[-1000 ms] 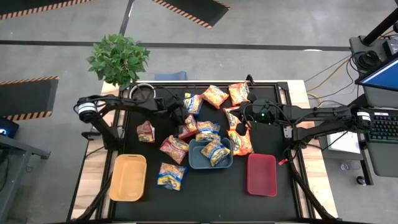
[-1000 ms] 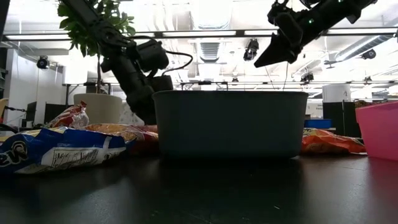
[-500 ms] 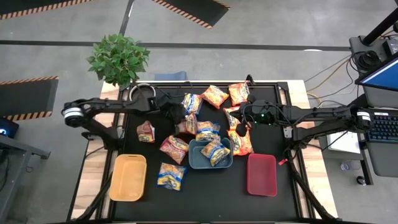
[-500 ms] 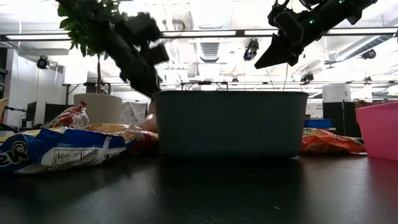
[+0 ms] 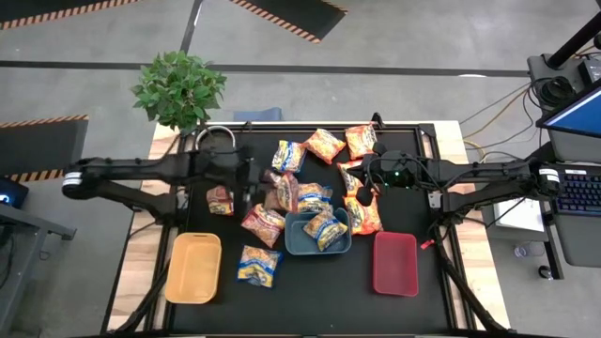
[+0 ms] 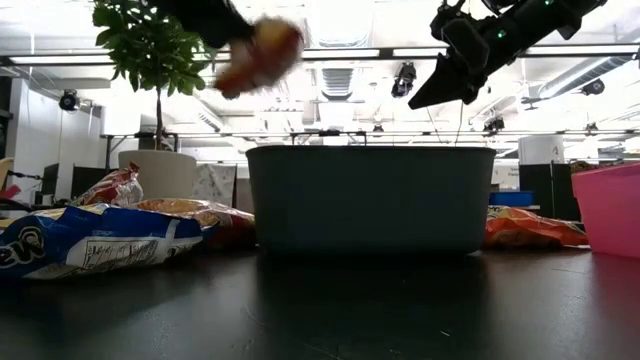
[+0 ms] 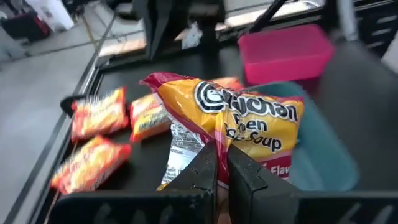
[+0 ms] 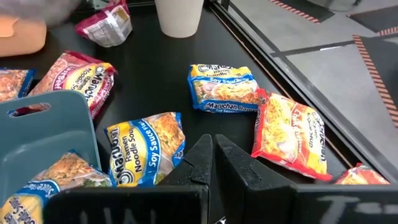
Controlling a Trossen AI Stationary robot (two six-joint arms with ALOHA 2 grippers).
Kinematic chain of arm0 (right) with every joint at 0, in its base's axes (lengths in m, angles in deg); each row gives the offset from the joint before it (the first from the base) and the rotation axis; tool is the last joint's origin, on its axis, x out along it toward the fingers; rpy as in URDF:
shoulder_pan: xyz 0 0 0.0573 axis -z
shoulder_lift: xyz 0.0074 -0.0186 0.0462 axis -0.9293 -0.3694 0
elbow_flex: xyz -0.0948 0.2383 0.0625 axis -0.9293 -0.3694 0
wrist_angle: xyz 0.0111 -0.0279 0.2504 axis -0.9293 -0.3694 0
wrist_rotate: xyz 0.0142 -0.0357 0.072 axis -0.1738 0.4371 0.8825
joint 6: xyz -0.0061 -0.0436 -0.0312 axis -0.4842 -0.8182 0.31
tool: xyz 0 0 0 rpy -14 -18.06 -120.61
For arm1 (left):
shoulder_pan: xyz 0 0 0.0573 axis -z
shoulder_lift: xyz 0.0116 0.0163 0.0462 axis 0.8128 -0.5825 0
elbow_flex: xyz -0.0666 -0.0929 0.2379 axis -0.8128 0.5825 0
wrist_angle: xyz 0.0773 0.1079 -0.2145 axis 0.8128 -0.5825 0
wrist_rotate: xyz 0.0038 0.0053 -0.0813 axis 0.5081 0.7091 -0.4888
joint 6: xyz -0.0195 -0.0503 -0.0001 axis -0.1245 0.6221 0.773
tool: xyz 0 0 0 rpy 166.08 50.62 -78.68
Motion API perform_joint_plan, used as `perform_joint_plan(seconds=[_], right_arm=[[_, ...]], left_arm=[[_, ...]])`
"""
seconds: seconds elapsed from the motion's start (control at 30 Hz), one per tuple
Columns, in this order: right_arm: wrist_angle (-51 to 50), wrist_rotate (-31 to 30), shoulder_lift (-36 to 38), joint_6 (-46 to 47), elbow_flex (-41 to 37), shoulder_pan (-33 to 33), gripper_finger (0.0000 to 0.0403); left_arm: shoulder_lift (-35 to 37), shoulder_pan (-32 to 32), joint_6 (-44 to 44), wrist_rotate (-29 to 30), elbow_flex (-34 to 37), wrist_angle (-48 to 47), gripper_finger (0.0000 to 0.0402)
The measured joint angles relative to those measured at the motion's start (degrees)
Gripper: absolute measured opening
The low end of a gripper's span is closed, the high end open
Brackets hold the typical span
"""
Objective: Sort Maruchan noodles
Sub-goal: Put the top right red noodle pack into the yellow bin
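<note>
left gripper: [image 7: 216, 163] fingers pinched together on a red-and-yellow noodle packet [image 7: 239, 121], lifted off the table; in the high view it sits left of the blue tray, packet [image 5: 285, 191] dangling above the pile; low view shows the packet [image 6: 258, 53] up in the air, blurred
right gripper: [image 8: 211, 152] fingers pressed together, holding nothing, hovering over the right part of the pile [image 5: 364, 192]
blue tray: [image 5: 294, 242] centre front of table, one blue-and-yellow packet [image 5: 322, 228] inside it, another just behind it
yellow tray: [image 5: 192, 268] front left, nothing in it that I can see
red tray: [image 5: 394, 264] front right, nothing in it that I can see
loose packets: orange ones [image 5: 325, 145] at the back and right [image 5: 362, 215]; blue-and-yellow one [image 5: 258, 265] between yellow tray and blue tray; maroon ones [image 5: 221, 199] left of centre, another [image 5: 262, 223] just beside the blue tray
white cup: [image 8: 179, 15] seen from the right wrist, standing upright near a maroon packet [image 8: 107, 23]
plant: [image 5: 178, 88] at the table's back left corner
</note>
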Motion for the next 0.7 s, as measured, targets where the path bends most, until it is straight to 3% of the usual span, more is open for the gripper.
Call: perform_joint_plan(seconds=[0.17,0.3,0.5,0.7], right_arm=[[0.7,0.0,0.0,-1.9,0.0,0.0,0.0009],[1.7,0.0,0.0,-3.3,0.0,0.0,0.0009],[3.3,0.0,0.0,-5.7,0.0,0.0,0.0009],[5.9,0.0,0.0,-8.0,0.0,0.0,0.0009]], left_arm=[[0.7,11.6,3.8,13.5,-10.3,-18.3,0.0],[-1.0,19.9,14.9,20.2,-18.3,-36.0,0.0],[-3.8,29.5,37.9,21.9,-21.8,-56.7,0.0],[-6.0,36.8,52.3,19.0,-21.2,-66.8,0.0]])
